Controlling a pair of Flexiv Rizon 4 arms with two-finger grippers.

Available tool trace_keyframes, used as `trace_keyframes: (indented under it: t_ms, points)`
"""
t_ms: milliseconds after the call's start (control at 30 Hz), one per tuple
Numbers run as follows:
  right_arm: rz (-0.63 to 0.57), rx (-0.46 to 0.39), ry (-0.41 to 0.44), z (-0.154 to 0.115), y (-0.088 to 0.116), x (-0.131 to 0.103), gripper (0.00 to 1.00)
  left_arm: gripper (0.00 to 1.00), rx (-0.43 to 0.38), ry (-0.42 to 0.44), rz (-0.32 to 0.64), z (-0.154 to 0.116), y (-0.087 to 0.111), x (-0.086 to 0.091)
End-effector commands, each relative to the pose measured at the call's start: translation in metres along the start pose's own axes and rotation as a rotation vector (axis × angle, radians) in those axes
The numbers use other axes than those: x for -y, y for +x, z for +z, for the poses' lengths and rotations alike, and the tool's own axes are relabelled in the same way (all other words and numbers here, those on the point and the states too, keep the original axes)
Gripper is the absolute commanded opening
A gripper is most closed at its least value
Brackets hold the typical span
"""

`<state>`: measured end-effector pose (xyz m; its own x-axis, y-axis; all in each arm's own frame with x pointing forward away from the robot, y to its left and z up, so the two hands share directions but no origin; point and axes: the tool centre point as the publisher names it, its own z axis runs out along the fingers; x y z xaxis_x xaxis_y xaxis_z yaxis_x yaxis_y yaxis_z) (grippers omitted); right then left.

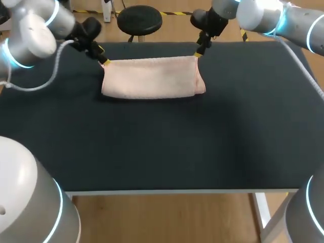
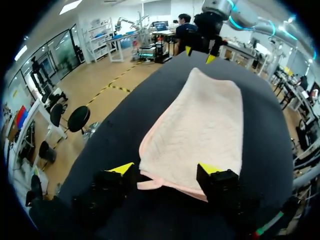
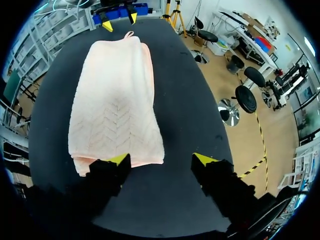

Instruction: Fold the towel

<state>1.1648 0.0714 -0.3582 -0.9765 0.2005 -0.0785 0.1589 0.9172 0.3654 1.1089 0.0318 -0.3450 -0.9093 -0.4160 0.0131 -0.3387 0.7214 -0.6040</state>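
A pale pink towel lies folded into a long band at the back of the black table. At its far left corner is my left gripper, and in the left wrist view that gripper is open, with the towel corner lying loose between the fingers. My right gripper is at the far right corner. In the right wrist view it is open too, and the towel end lies by one finger, not clamped. Each wrist view shows the other gripper at the towel's opposite end.
The black tabletop stretches wide and bare in front of the towel and to both sides. Its white front edge runs across the near side.
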Motion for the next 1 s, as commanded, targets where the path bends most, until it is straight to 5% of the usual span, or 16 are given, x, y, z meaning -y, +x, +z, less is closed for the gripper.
trace_keyframes:
  t_ms: [33,367,733,1000]
  points:
    - [0.012,0.025,-0.013,-0.013,0.017,0.007,1.0,1.0,-0.078,0.172,0.049,-0.031,0.016,-0.02]
    - [0.048,-0.014,-0.033,-0.004,0.038,0.011,1.0,1.0,-0.165,0.29,0.229,-0.062,0.06,-0.051]
    - [0.076,-0.019,-0.039,-0.002,0.052,0.01,1.0,1.0,-0.242,0.297,0.282,-0.063,0.078,-0.073]
    - [0.055,-0.023,-0.037,-0.008,0.056,0.007,1.0,1.0,-0.205,0.296,0.304,-0.062,0.084,-0.073]
